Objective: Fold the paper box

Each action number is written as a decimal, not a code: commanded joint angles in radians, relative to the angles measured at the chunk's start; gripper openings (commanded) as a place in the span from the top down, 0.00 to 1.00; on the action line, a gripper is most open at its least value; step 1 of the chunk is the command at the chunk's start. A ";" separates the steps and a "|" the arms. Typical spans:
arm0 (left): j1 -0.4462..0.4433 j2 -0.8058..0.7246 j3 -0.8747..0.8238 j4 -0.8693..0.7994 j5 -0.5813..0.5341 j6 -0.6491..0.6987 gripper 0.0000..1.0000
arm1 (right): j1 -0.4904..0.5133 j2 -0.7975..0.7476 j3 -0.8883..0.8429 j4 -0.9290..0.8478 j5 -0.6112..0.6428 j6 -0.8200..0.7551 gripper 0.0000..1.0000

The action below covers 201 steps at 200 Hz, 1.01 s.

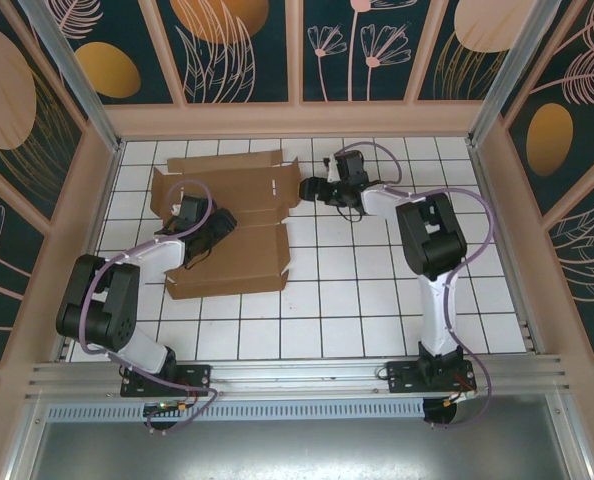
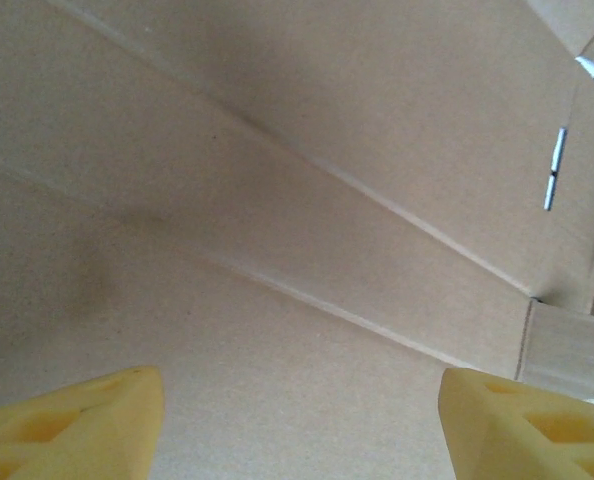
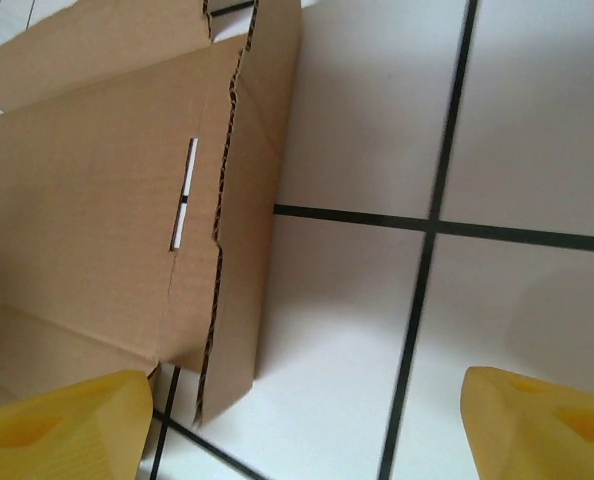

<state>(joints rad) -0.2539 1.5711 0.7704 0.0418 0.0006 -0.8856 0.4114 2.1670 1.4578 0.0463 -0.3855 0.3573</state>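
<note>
two pairs of jaws stand apart, pinching nothing: the left gripper (image 2: 299, 425) hangs low over the middle of the paper box (image 1: 245, 262), and the right gripper (image 3: 307, 425) sits just off its side flap (image 3: 262, 200), which lies at 9 o'clock from it in the top view. the sheet sprawls at 10 o'clock on the tiled table (image 1: 377, 300), creases running roughly 9 to 3, so the left arm is nearer.

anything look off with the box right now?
Nothing serious. The paper box lies slightly askew to the floor tiles, some flaps partly raised, as a half-folded sheet would. The zigzag edge by the right pincer looks like a die cut, not a tear.
</note>
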 commanded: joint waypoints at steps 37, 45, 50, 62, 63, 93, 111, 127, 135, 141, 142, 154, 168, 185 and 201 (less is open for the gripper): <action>0.008 0.046 0.040 0.012 -0.002 -0.002 0.31 | 0.015 0.120 0.183 -0.020 -0.109 0.023 0.27; 0.008 0.053 0.039 0.014 -0.001 -0.006 0.32 | 0.016 0.143 0.213 -0.038 -0.107 0.021 0.28; 0.008 0.057 0.037 0.017 0.001 -0.007 0.33 | 0.017 0.157 0.234 -0.050 -0.106 0.019 0.30; 0.008 0.069 0.035 0.021 0.006 -0.011 0.33 | 0.018 0.195 0.287 -0.086 -0.107 0.013 0.34; 0.008 0.070 0.035 0.021 0.007 -0.012 0.33 | 0.018 0.198 0.290 -0.090 -0.106 0.013 0.34; 0.008 0.086 0.026 0.032 0.015 -0.015 0.34 | 0.016 0.263 0.377 -0.145 -0.084 0.015 0.49; 0.008 0.091 0.022 0.031 0.016 -0.011 0.35 | 0.014 0.267 0.374 -0.136 -0.082 0.017 0.64; 0.008 0.103 0.029 0.025 0.019 -0.003 0.35 | 0.011 0.260 0.363 -0.133 -0.071 0.009 0.82; 0.008 0.110 0.036 0.023 0.024 0.001 0.35 | 0.009 0.248 0.344 -0.120 -0.065 0.011 0.90; 0.008 0.114 0.042 0.020 0.027 0.001 0.35 | 0.007 0.237 0.326 -0.110 -0.060 0.011 0.95; 0.008 0.115 0.043 0.020 0.028 0.002 0.35 | 0.006 0.236 0.323 -0.108 -0.059 0.012 0.96; 0.008 0.129 0.062 0.012 0.035 0.010 0.35 | -0.001 0.203 0.271 -0.077 -0.045 0.021 1.00; 0.008 0.137 0.091 -0.003 0.045 0.025 0.34 | -0.012 0.143 0.182 -0.019 -0.030 0.040 1.00; 0.008 0.190 0.133 -0.020 0.058 0.044 0.34 | -0.031 0.043 0.026 0.075 0.010 0.080 1.00; 0.008 0.230 0.173 -0.027 0.087 0.063 0.35 | -0.048 -0.069 -0.153 0.184 0.055 0.150 1.00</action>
<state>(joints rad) -0.2531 1.7454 0.8814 0.0479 0.0425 -0.8661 0.3935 2.2578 1.5059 0.0834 -0.4175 0.4225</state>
